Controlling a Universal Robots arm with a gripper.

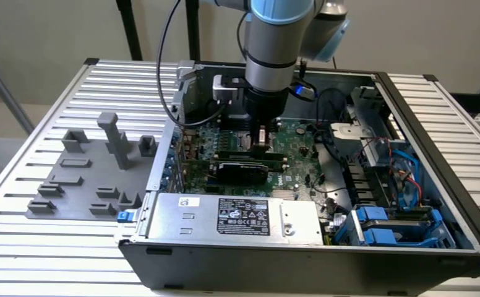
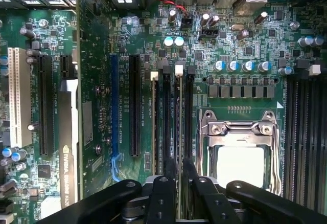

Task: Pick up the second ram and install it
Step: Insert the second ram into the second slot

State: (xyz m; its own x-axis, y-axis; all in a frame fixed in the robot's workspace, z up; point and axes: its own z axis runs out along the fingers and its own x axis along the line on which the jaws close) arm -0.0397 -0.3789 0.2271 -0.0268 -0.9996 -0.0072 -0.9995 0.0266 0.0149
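Note:
The second ram [image 2: 179, 116] is a thin green stick standing on edge in a motherboard slot beside the silver CPU socket [image 2: 240, 152], with a white latch at its far end. Another stick [image 2: 154, 121] sits two slots over. My gripper [image 2: 179, 165] straddles the near end of the second ram, one black jaw on each side of it. In the exterior view the gripper [image 1: 261, 141] points straight down into the open computer case [image 1: 438, 154], just above the motherboard.
A black-topped graphics card [image 1: 244, 168] lies just in front of the gripper, and its edge [image 2: 66, 147] runs along the slots. A silver power supply [image 1: 232, 216] fills the case front. Cables and blue drive bays [image 1: 388, 223] crowd the exterior view's right. A grey parts fixture [image 1: 91, 167] sits outside.

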